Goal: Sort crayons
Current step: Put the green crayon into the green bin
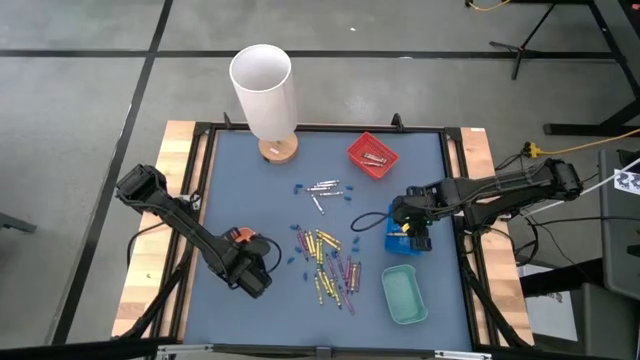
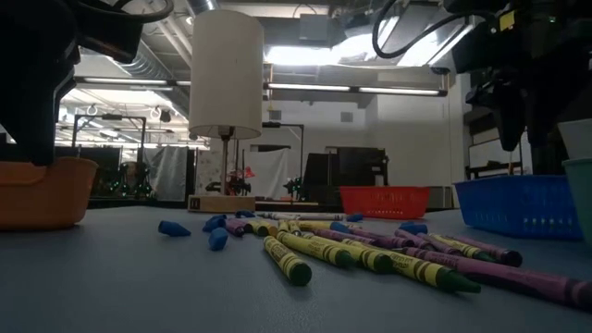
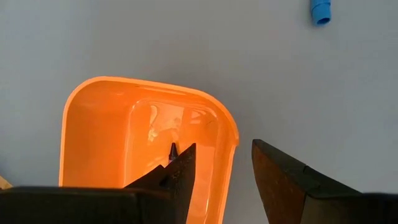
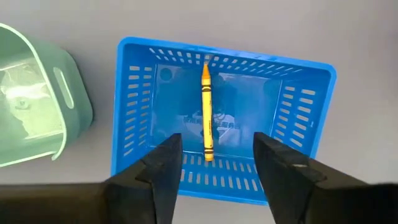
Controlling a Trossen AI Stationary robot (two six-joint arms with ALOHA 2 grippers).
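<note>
Blue-grey tabletop (image 1: 250,190): carries everything, inside a dark frame on a wooden bench.
White cylinder lampshade on a round wooden base (image 1: 264,88): stands at the far edge, clear of the work.
Left gripper (image 3: 221,171): hangs with its fingers spread and empty over the rim of the orange plastic tray (image 3: 106,137); this arm looks to be waiting.
Right gripper (image 4: 214,165): hovers directly over the blue slotted plastic basket (image 4: 134,124), fingers parted and holding nothing.
Pale green plastic tray (image 1: 403,293): just beside the blue basket, on the near side.
Red slotted basket (image 1: 372,155): far side, with a few silver-grey sticks inside.
Loose crayons (image 1: 328,262): yellow and purple sticks heaped mid-table between the arms; a few silver-grey ones (image 1: 323,188) lie apart, nearer the red basket.
Yellow-orange crayon (image 4: 206,112): lies flat on the blue basket's floor, free of the fingers.
Step in hand: a drop-off into the blue basket, apparently just made.
Next move: lift the right gripper clear, travel to the heap, single out another matching stick without dragging its neighbours.
</note>
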